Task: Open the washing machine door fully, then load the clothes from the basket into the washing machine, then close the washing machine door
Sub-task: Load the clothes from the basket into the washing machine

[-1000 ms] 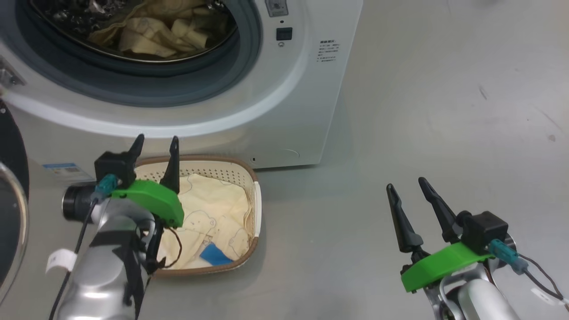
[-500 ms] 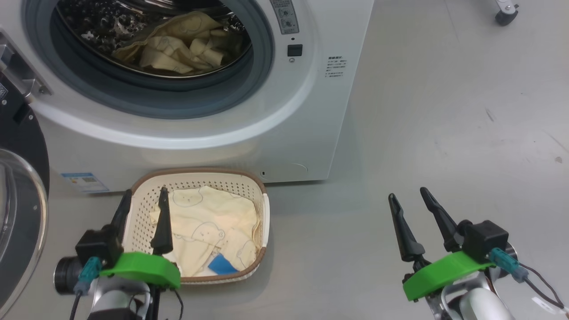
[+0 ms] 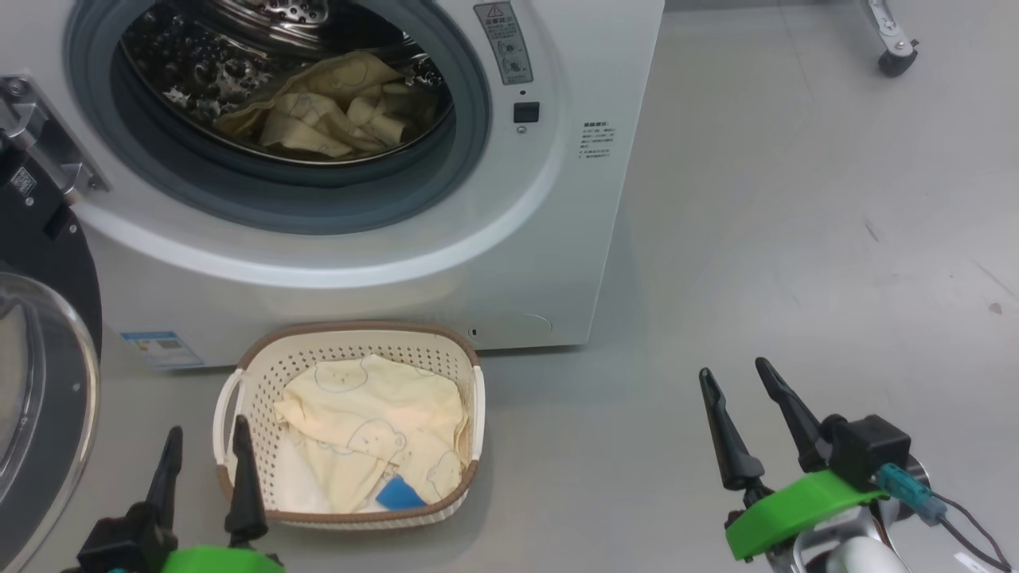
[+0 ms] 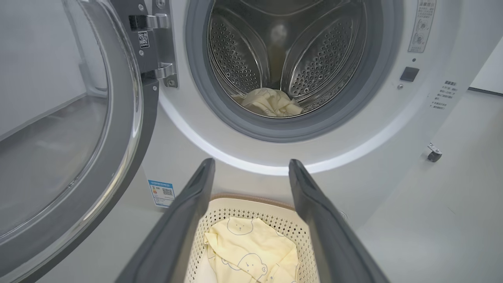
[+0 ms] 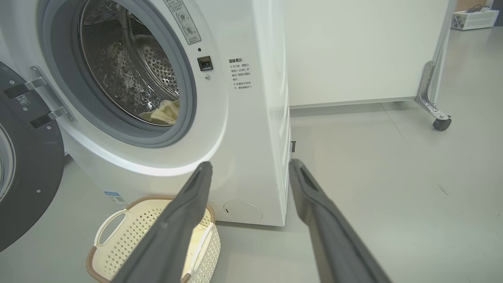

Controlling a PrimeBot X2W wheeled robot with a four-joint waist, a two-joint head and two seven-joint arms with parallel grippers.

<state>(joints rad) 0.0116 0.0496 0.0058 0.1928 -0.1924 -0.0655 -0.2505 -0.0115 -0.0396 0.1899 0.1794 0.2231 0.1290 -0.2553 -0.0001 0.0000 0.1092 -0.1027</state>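
The white washing machine point(image 3: 557, 239) stands with its door point(image 3: 40, 358) swung open to the left; the door point(image 4: 78, 129) also fills the left of the left wrist view. Pale yellow clothes point(image 3: 326, 111) lie in the metal drum point(image 4: 271, 103). More pale yellow clothes point(image 3: 374, 434) with a blue patch lie in the cream basket point(image 3: 350, 350) on the floor before the machine. My left gripper point(image 3: 205, 458) is open and empty at the basket's near left corner. My right gripper point(image 3: 736, 398) hangs open and empty over the bare floor to the right. In the right wrist view the basket point(image 5: 118, 232) sits lower left.
Grey floor point(image 3: 796, 239) stretches to the right of the machine. A caster wheel on a metal bracket point(image 3: 893, 48) stands at the far right, under a white panel point(image 5: 353, 51). The open door takes up the space left of the basket.
The head camera has tilted up, showing more of the drum. My left gripper has drawn back from over the basket toward me, empty. The right gripper has kept its place.
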